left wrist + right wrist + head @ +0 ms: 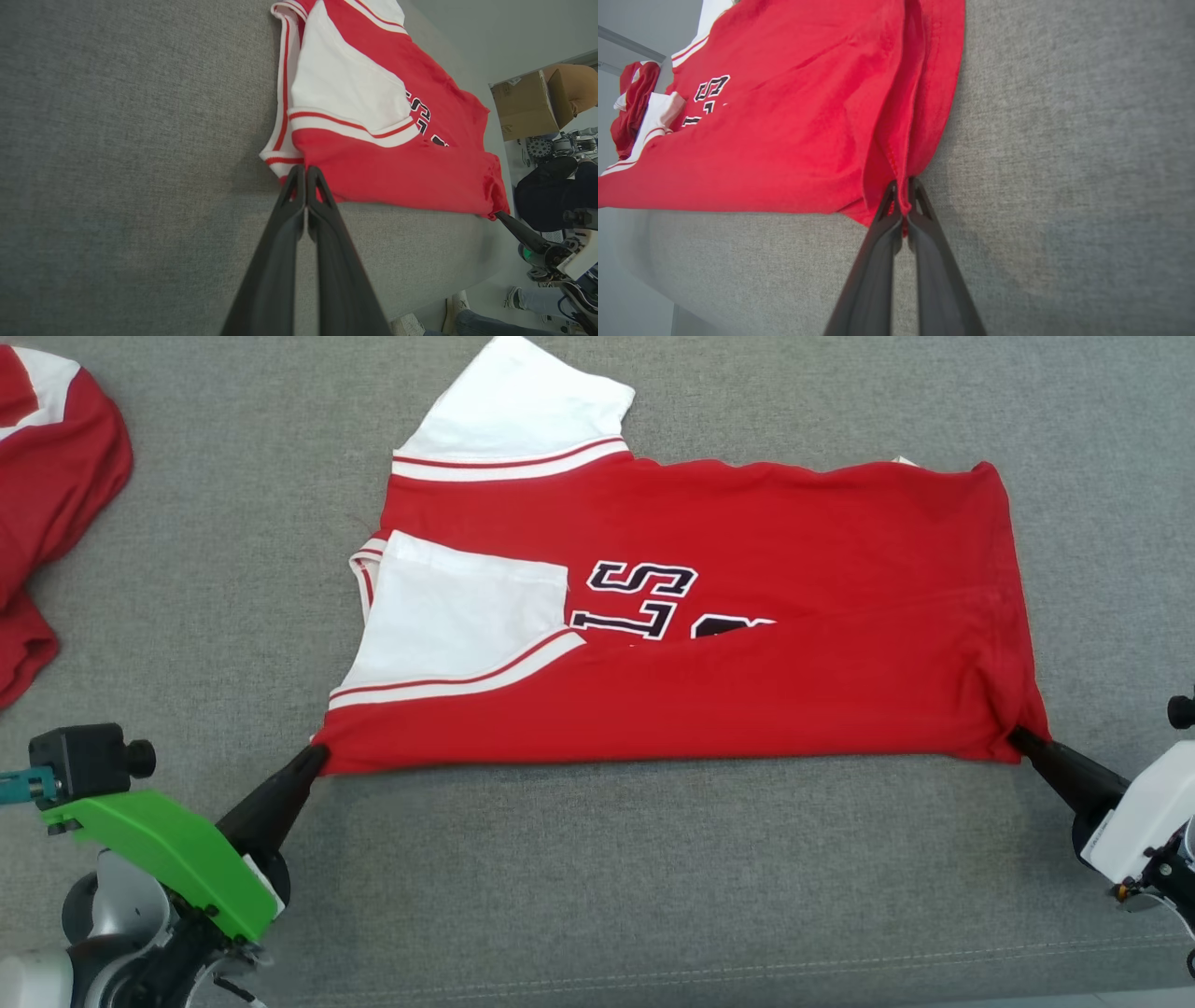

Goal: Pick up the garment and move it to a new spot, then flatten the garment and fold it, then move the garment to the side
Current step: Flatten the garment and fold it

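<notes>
The garment (pixel 747 691) is a red shirt with white sleeves and dark lettering. It lies folded lengthwise on the grey cushion. My left gripper (pixel 317 754) is shut on its near left corner, seen up close in the left wrist view as the gripper (pixel 306 169) pinching the red hem of the garment (pixel 373 154). My right gripper (pixel 1016 735) is shut on the near right corner; in the right wrist view that gripper (pixel 902 183) clamps a bunched fold of the garment (pixel 794 116). The cloth is pulled taut between both grips.
A second red and white garment (pixel 47 495) lies crumpled at the far left of the grey surface (pixel 607 877). Its front edge runs just below my arms. A cardboard box (pixel 523 105) and a person's legs (pixel 551 191) are beyond the surface.
</notes>
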Available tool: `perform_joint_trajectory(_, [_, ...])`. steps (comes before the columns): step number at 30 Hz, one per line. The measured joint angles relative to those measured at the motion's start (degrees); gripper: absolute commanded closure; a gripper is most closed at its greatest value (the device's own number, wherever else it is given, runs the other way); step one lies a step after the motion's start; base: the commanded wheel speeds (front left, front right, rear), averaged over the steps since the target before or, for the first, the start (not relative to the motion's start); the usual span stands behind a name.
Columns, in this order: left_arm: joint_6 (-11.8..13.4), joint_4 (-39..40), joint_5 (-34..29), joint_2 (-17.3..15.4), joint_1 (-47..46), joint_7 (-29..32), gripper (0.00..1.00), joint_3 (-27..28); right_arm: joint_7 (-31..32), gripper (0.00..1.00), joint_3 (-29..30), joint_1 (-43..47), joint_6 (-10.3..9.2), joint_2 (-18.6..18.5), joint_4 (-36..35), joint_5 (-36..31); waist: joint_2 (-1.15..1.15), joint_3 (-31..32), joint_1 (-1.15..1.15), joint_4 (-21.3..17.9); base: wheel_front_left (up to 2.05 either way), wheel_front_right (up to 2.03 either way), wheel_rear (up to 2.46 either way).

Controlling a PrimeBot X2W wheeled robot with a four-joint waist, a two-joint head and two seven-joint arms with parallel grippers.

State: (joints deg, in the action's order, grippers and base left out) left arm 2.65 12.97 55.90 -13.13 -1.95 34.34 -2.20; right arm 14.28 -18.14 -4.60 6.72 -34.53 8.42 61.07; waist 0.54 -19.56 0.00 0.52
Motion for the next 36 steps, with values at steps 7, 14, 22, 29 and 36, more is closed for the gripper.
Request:
perform_joint_trajectory(7, [0.4,3.4,1.5,2.3,4.3,1.0,1.00,-2.4,1.0,1.00,1.2,3.1,-0.01,-1.7,-0.8,1.9,0.00,-0.9,0.00,0.3,0.00,0.00,0.00])
perform_joint_trajectory(14, [0.6,3.2,0.7,3.4,4.9,0.8,1.00,-4.1,2.0,1.00,1.2,3.0,-0.18,-2.2,-2.3,2.4,0.00,-3.1,0.00,0.5,0.00,0.00,0.00])
perform_joint_trajectory(22, [1.0,2.6,-1.3,2.6,4.9,-0.5,0.72,-2.8,2.1,0.00,1.1,2.7,-0.16,-2.6,-3.1,1.5,0.00,-4.7,0.00,-0.8,0.00,0.00,0.00])
perform_joint_trajectory(29, [1.3,6.2,-5.5,-2.2,4.7,-0.2,0.00,-1.7,1.9,0.00,2.8,2.1,-0.36,-5.7,-4.0,-0.7,0.00,-5.2,0.00,-2.0,0.00,0.00,0.00])
perform_joint_trajectory(36, [1.4,12.6,-9.2,-7.8,-4.0,3.3,0.00,-1.7,-0.4,0.00,6.8,-6.9,-1.77,-7.9,-7.5,-3.4,0.00,-7.8,0.00,-2.8,0.00,0.00,0.00])
